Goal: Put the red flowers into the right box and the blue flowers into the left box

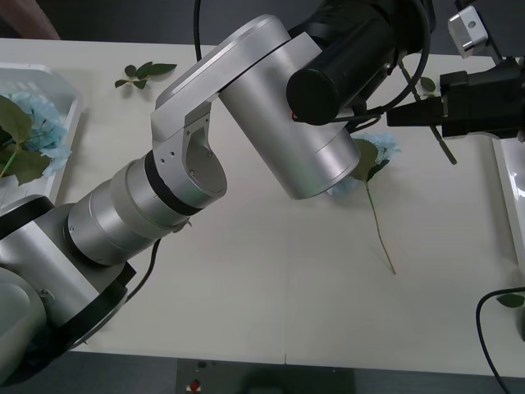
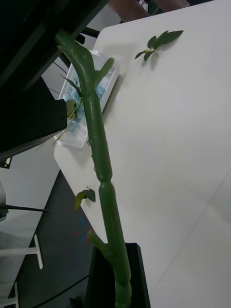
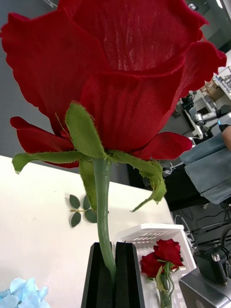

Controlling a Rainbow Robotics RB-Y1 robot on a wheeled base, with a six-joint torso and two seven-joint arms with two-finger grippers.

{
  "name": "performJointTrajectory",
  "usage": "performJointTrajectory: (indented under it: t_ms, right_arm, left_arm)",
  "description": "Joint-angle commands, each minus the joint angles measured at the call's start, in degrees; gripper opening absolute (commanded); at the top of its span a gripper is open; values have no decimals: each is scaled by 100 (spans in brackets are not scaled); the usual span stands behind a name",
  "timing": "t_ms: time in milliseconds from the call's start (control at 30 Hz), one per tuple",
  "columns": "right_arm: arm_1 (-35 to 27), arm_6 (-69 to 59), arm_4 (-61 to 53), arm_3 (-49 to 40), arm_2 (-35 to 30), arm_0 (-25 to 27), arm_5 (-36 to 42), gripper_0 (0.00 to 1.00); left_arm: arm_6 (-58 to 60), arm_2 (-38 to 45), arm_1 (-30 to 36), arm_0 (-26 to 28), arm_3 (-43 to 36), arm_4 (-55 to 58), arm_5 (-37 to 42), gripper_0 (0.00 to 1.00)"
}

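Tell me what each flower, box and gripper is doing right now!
Left gripper: shut on a red rose, just under its head.
Right gripper: shut on a green stem.
Right box: holds two red roses.
Left box: holds blue flowers.
Blue flower: lying loose on the table.

No legible text or labels, seemingly.

left arm (image 1: 246,123) across table (image 1: 246,287) | blue flower (image 1: 373,160) beneath | left box (image 1: 57,98) holds blue flowers (image 1: 33,123)
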Motion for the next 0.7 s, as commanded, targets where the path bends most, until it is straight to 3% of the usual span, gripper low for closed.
performJointTrajectory:
  t_ms: [33, 67, 100, 133, 200, 700]
  right_arm:
    - [29, -156, -54, -209, -114, -165, -14, 0]
    - [29, -156, -63, -209, -123, -165, -14, 0]
    - [29, -156, -54, -209, -123, -165, -23, 0]
    - [29, -156, -54, -209, -131, -165, -14, 0]
    - [29, -156, -54, -209, -149, -165, -14, 0]
    - [3, -209, -133, -201, -808, -157, 610, 0]
  left_arm:
    - [100, -69, -54, -203, -185, -24, -30, 0]
    - [100, -69, -54, -203, -185, -24, -30, 33]
    - [100, -69, -54, -203, -185, -24, -30, 53]
    - [100, -69, -54, -203, -185, -24, -30, 85]
    - [100, -69, -54, -203, -185, -24, -30, 100]
    - [100, -69, -54, -203, -185, -24, -30, 100]
